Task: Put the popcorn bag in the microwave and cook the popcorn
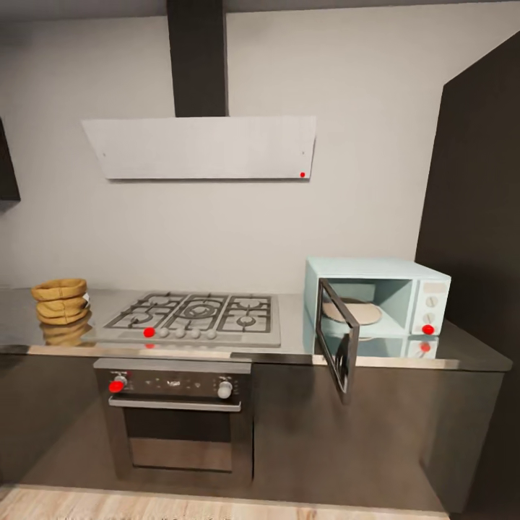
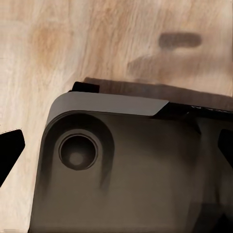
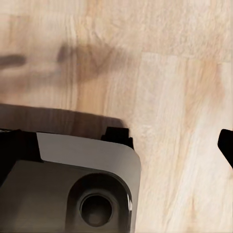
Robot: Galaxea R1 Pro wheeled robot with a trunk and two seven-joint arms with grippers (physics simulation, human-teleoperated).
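The tan-brown ringed popcorn bag [image 1: 59, 299] sits upright on the grey countertop [image 1: 292, 339] at the far left, beside the hob. The mint-blue microwave [image 1: 426, 285] stands on the countertop at the right. Its dark-framed door [image 1: 338, 348] hangs open toward me, and the round beige turntable [image 1: 352, 312] inside is bare. My left gripper [image 2: 116, 153] and right gripper [image 3: 124, 150] both hang low, pointing down at the wooden floor and my own grey base. Each gripper's dark fingertips [image 2: 10, 154] [image 3: 226, 146] sit far apart at the edges of its wrist view, with nothing between them.
A gas hob [image 1: 193, 315] lies between bag and microwave, with a steel built-in oven [image 1: 177, 422] below and a hood [image 1: 202, 146] above. A tall dark cabinet [image 1: 480, 217] closes the right side. Light wooden floor [image 1: 144, 505] runs along the cabinet fronts.
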